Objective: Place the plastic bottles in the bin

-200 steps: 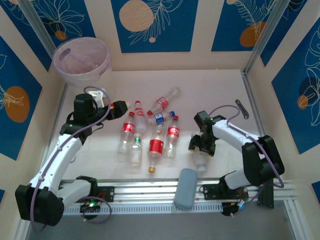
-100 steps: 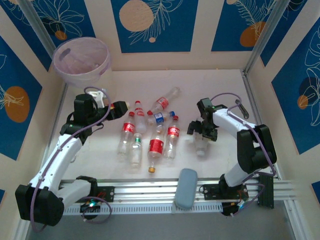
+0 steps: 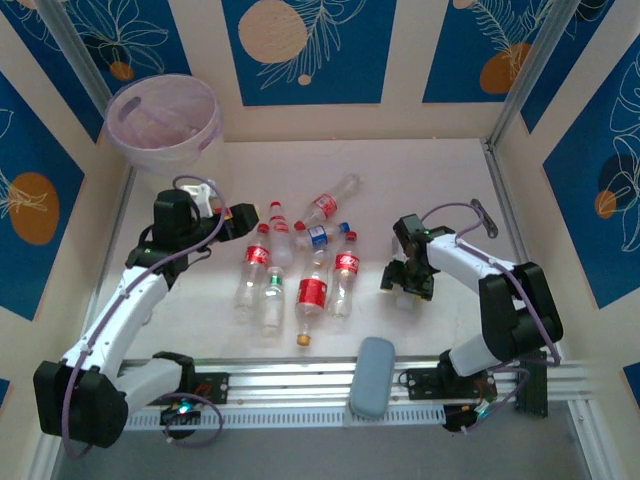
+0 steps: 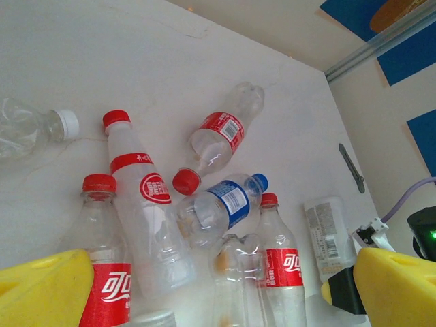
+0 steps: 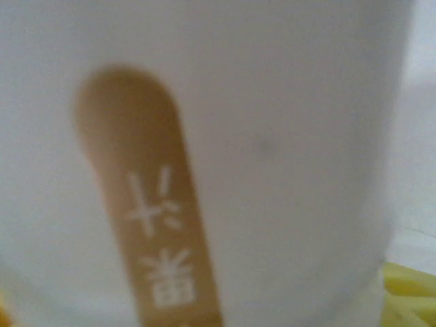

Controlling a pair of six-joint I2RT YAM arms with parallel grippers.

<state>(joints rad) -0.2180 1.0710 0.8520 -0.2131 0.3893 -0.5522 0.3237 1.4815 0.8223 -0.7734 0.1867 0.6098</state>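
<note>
The round translucent pale-pink plastic bin sits at the tabletop's far left corner. The left arm stretches forward, its left gripper spread wide beside the small clear plastic bottles lying mid-tabletop. The right arm folds inward, and the right gripper is closing around a white plastic bottle right of them.

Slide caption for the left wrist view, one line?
Left hand open over plastic bottles lying on a white table, one blue-labelled bottle among red-labelled ones.
</note>
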